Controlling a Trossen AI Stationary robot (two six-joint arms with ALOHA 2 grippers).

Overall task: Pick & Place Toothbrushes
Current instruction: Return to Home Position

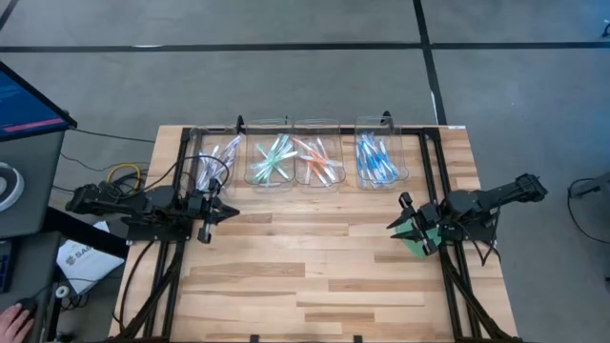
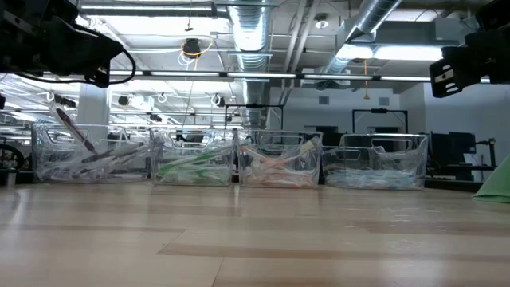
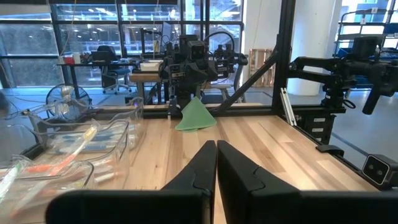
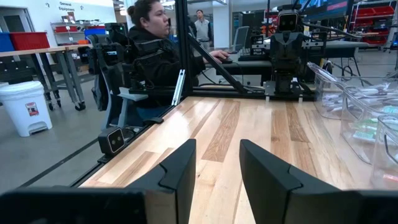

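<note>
Sitting in four transparent bins (image 1: pixel 404 157) at table's far edge: toothbrushes (image 1: pixel 274 160), sorted violet, green, orange, blue; per-bin count unreadable. Left gripper (image 1: pixel 232 211) pinched together, empty. Right gripper (image 1: pixel 398 214) parted, empty.

The left arm (image 1: pixel 133 205) and the right arm (image 1: pixel 481 202) are black, built from chunky blocks joined end to end. Thin black cables (image 1: pixel 212 170) loop off the left one. Each arm's two fingers (image 3: pixel 193 177) are flat, black and pointy.
</note>
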